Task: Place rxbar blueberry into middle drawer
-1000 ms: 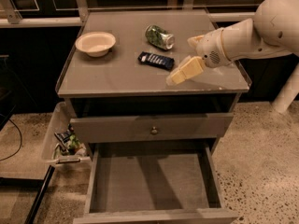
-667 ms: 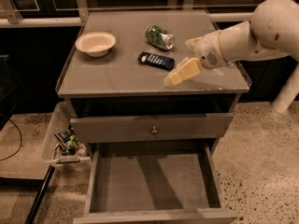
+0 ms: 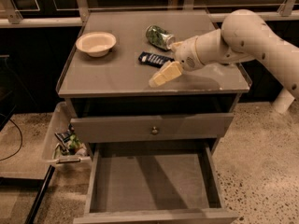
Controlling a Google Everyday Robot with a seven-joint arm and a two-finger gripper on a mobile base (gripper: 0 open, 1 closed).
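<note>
The rxbar blueberry (image 3: 152, 58), a flat dark navy bar, lies on the cabinet top near the middle, just right of centre. My gripper (image 3: 162, 63) hovers right over the bar's right end, open. One cream finger (image 3: 164, 73) points down-left in front of the bar. The other finger (image 3: 175, 45) sits behind it. The bar is not held. The middle drawer (image 3: 149, 183) is pulled out at the bottom of the view, with a bare grey floor and nothing in it.
A green can (image 3: 160, 36) lies on its side just behind the bar. A pale bowl (image 3: 96, 43) stands at the back left of the top. A closed drawer front with a knob (image 3: 154, 130) is above the open drawer. A bin of packets (image 3: 65, 143) hangs at the left.
My gripper has moved left along the cabinet top and now sits over the bar's right end. The bar, can and bowl have not moved.
</note>
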